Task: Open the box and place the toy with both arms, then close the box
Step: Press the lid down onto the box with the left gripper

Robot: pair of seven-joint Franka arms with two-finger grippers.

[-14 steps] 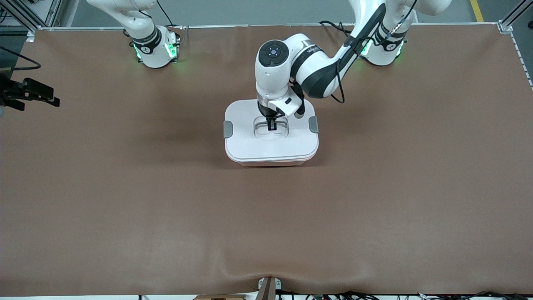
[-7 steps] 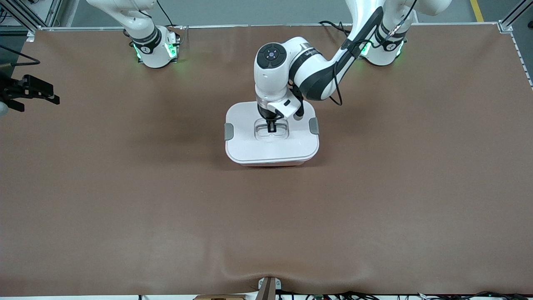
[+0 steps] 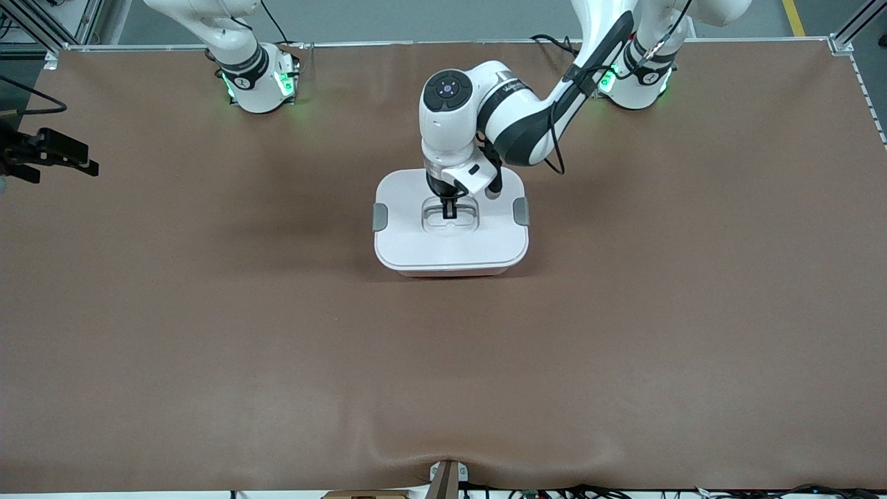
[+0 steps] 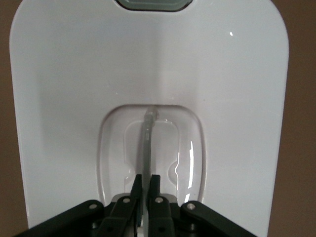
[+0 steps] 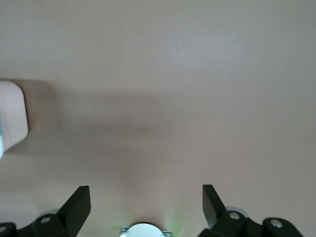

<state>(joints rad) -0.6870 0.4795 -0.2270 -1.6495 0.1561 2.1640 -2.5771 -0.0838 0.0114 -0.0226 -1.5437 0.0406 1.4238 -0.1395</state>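
in the front view, the box (image 3: 450, 235) is sitting in the middle of the brown table (image 3: 208, 333), a little closer to the robots' bases than to the camera. its white lid (image 3: 416, 242) is lying flat on the pink tub, and a grey clip is showing at each short end, one toward the right arm's end (image 3: 380, 217) and one toward the left arm's end (image 3: 521, 211). the left arm (image 3: 513, 125) is reaching in from its base and bending down over the lid. the left gripper (image 3: 449, 208) is pointing straight down into the recessed handle well, its jaws drawn together on the clear handle (image 3: 450, 216). the right gripper (image 3: 55, 156) is hanging at the edge of the picture over the right arm's end of the table, well apart from the box; the right arm is waiting there. the toy is not showing anywhere in this view.

in the left wrist view, the left gripper (image 4: 145, 185) is pinching the thin clear handle bar (image 4: 147, 143) between its fingers (image 4: 155, 183), with the white lid (image 4: 74, 98) filling the picture and a grey clip (image 4: 152, 4) at its end.

in the right wrist view, the right gripper (image 5: 146, 197) is holding its fingers (image 5: 78, 205) wide apart over bare table (image 5: 173, 74), with nothing between them. a pale corner of the box (image 5: 12, 116) is peeking in at the picture's edge.
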